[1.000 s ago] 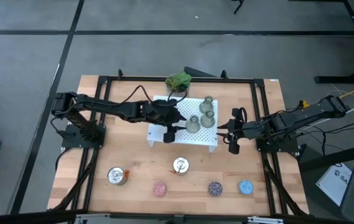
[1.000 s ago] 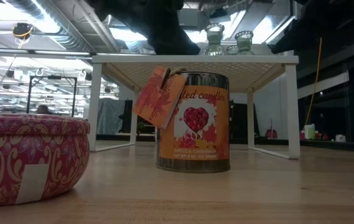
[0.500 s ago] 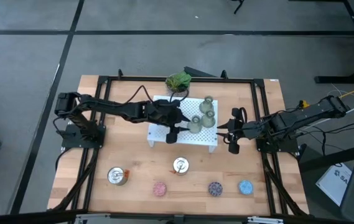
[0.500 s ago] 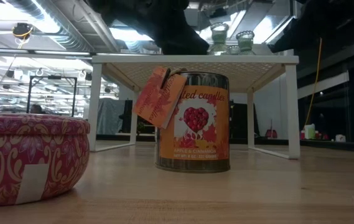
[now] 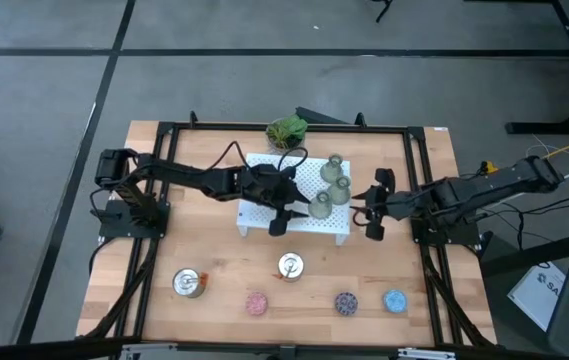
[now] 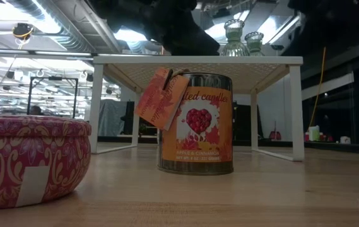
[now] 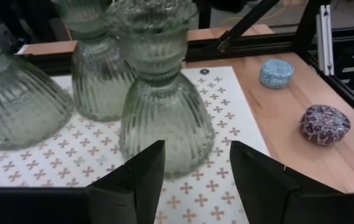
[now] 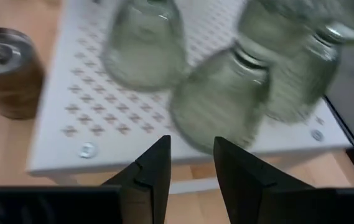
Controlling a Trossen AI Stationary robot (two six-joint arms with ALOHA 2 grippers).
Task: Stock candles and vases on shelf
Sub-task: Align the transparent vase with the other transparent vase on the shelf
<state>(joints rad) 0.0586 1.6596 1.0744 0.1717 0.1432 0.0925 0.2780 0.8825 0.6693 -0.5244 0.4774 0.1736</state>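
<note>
Both arms are dark, near-black, built of slender jointed segments on blocky black bases bolted at opposite sides of the wooden table [image 5: 214, 260].

Left arm: a black cable loops above the wrist, arching over the forearm; a boxy housing sits at the shoulder end. The left gripper [image 7: 192, 171] shows two matte dark fingers with flat, angular faces and bevelled tips.

Right arm: dark segments with lighter grey highlights along the forearm; thin cables, including a yellow one, trail off beyond the table edge. The right gripper [image 8: 191, 163] has two dark wedge-shaped fingers with stepped inner edges, mounted on a black crossbar.
</note>
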